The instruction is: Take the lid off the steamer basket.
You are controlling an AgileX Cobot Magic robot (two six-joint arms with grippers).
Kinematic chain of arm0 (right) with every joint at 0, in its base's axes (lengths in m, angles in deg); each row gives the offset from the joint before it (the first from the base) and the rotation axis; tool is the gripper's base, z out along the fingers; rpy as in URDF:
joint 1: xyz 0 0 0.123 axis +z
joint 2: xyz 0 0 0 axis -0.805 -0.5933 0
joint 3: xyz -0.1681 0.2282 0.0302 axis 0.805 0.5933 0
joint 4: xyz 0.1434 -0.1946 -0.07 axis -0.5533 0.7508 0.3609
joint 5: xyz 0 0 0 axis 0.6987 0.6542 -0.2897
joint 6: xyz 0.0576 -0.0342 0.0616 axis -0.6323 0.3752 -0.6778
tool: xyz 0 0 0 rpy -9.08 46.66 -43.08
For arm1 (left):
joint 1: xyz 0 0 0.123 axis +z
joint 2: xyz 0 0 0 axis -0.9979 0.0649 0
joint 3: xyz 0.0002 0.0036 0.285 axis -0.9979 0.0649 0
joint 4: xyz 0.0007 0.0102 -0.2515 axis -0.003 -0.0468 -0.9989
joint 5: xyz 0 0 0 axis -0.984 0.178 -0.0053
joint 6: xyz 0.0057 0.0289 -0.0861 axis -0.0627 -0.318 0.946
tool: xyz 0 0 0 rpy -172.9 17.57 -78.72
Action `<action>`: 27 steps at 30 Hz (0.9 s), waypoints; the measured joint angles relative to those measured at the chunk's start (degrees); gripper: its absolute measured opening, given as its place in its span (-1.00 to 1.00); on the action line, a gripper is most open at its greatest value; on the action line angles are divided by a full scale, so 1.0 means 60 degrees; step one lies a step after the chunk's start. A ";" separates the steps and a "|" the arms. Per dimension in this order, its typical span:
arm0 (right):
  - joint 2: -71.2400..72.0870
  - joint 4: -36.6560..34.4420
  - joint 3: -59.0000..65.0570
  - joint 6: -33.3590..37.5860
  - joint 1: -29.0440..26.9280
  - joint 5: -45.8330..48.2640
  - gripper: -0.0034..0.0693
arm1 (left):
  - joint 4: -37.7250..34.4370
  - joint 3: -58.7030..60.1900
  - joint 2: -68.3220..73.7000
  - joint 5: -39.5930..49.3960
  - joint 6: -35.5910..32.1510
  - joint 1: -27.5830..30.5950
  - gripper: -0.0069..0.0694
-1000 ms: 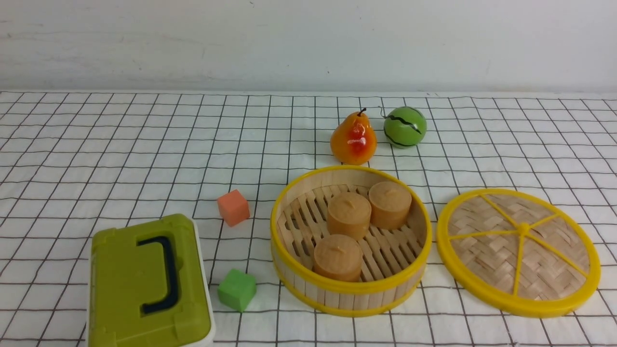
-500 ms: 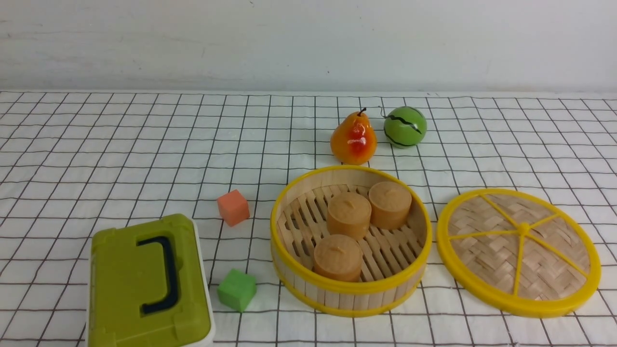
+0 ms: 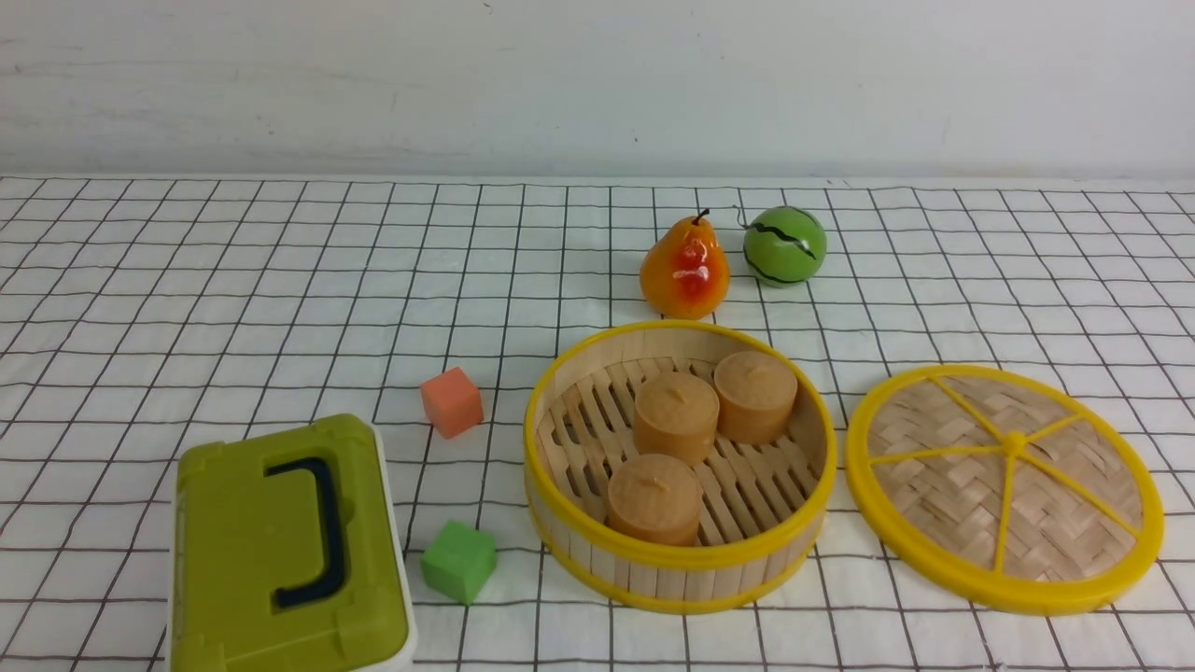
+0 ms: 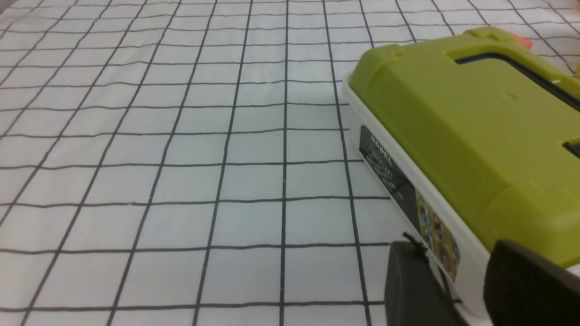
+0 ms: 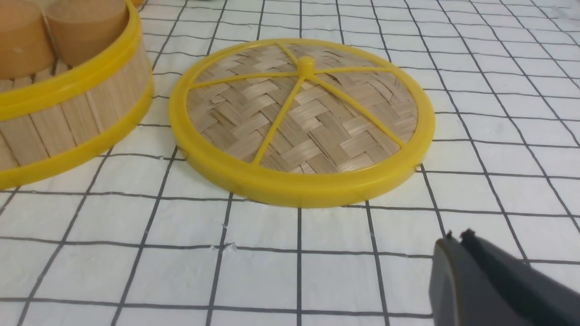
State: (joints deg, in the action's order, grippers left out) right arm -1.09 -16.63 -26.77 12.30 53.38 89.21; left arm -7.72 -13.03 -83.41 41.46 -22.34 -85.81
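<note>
Olive-green box (image 3: 280, 551) cropped by the front view's lower edge; steamer basket (image 5: 68, 117) only partly inside the right wrist view.

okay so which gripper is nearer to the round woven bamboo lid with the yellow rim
Right. The right gripper is just short of the round woven bamboo lid with the yellow rim; the left gripper is beside the olive-green box, beyond the basket.

Pale wall (image 3: 597, 84) behind counter (image 3: 280, 280), faint scuffs and small specks on it. Counter spread with white covering, thin dark grid lines, slight wrinkles. Light soft, even across wall.
</note>
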 joint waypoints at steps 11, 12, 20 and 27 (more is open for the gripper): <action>0.0000 -0.0008 0.0000 0.0011 0.0000 0.0000 -0.83 | 0.0000 0.0000 0.0000 0.0000 0.0000 0.0000 -0.19; 0.0000 -0.0008 0.0000 0.0011 0.0000 0.0000 -0.83 | 0.0000 0.0000 0.0000 0.0000 0.0000 0.0000 -0.19; 0.0000 -0.0008 0.0000 0.0011 0.0000 0.0000 -0.80 | 0.0000 0.0000 0.0000 0.0000 0.0000 0.0000 -0.19; 0.0000 -0.0008 0.0000 0.0019 0.0000 0.0000 -0.77 | 0.0000 0.0000 0.0000 0.0000 0.0000 0.0000 -0.19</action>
State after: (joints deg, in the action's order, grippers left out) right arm -1.09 -16.68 -26.77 12.42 53.38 89.21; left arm -7.72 -13.03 -83.41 41.46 -22.34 -85.81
